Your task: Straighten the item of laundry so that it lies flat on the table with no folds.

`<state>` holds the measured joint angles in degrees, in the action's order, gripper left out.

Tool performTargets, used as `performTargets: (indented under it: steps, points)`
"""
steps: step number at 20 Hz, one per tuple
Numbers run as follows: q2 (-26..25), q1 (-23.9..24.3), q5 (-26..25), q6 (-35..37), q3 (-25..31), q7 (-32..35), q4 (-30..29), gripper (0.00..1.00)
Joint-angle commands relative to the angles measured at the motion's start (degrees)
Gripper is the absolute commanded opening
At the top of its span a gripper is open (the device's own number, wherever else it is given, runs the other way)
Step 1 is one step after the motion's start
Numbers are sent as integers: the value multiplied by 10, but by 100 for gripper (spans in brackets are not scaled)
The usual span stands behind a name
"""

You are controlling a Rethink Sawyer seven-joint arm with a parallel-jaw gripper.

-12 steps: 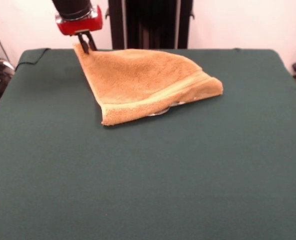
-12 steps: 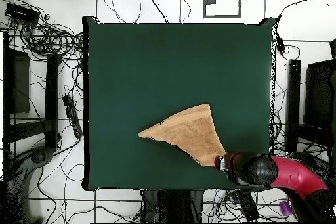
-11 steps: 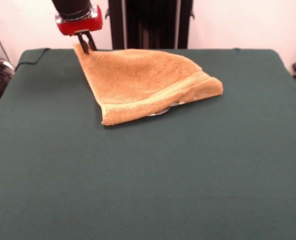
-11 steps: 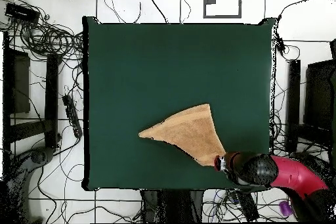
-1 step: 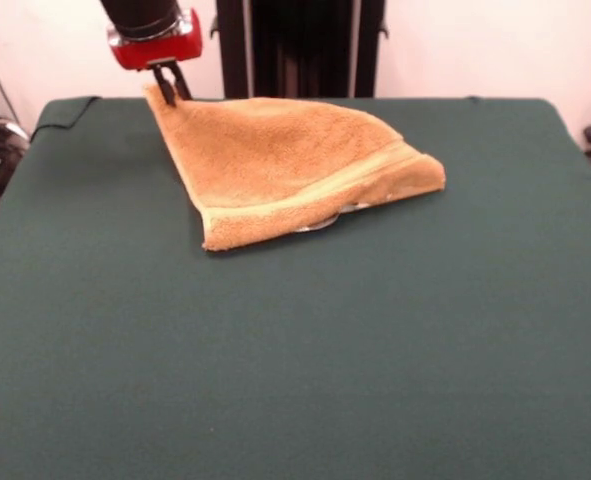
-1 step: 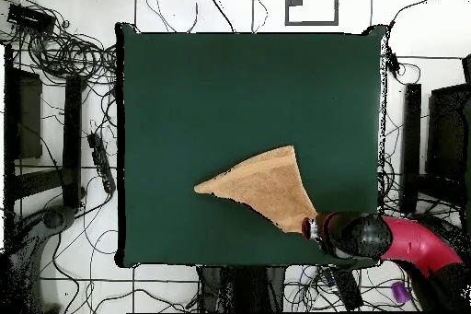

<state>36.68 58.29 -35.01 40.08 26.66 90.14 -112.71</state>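
The item of laundry [image 5: 290, 165] is an orange-tan terry towel, folded over into a triangle on the table [image 5: 295, 350]. A pale border band runs along its near edge, and a bit of white shows under that edge. One corner is lifted at the far left of the front view, and my gripper [image 5: 165, 92] is shut on that corner. In the overhead view the towel [image 6: 262, 186] lies as a triangle with its lower right tip at the gripper [image 6: 308, 228], close to the table's [image 6: 184, 98] bottom edge.
Dark green cloth covers the whole table. Cables [image 6: 64, 52] and equipment lie on the floor around it. The black pedestal [image 5: 300, 45] stands behind the towel in the front view.
The gripper with the towel corner has risen very slightly. The rest of the towel has not moved.
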Motion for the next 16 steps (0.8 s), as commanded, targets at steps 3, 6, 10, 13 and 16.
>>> performTargets:
  steps: [3,6,10,13,16]
  points:
    - [-8,4,-31,74,75,-178,36,0]
    - [-7,15,-37,71,78,-175,29,0]
    - [-10,30,-48,64,80,-166,17,0]
    - [-7,40,-57,49,79,-158,4,0]
    - [-6,44,-60,47,80,-152,0,0]
